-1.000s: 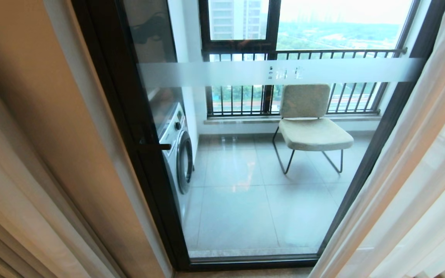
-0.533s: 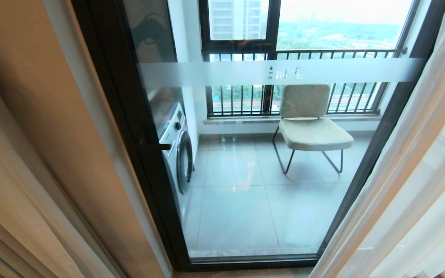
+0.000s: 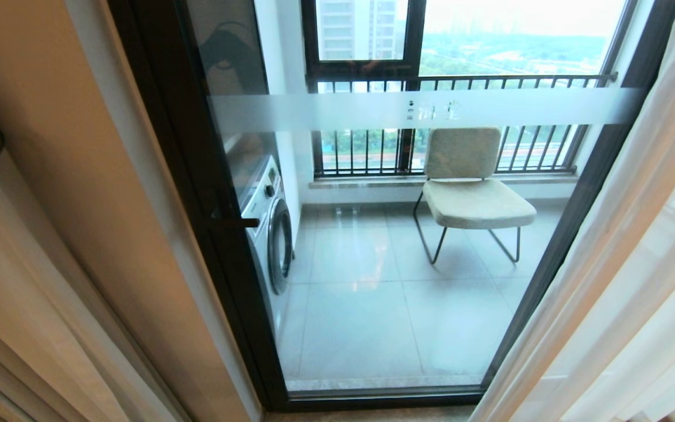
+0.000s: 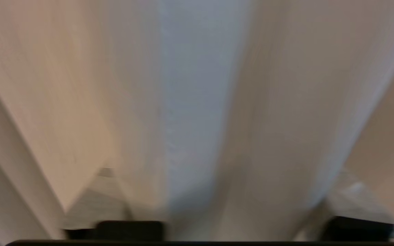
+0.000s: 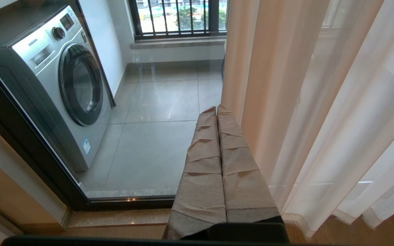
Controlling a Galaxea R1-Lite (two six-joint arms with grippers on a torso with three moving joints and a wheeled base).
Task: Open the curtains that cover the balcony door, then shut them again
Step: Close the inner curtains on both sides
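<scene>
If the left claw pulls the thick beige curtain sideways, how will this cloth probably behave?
The beige curtain hangs in deep soft folds, so it is probably floppy and will bunch rather than slide as one piece. The cloth looks thick and long, so likely heavy. Its woven surface between the left claw should grip fairly well.

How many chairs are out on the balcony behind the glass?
1. A single beige chair stands on the tiled floor beyond the balcony door, in front of the railing, across from the washing machine. The curtains could hide more.
</scene>
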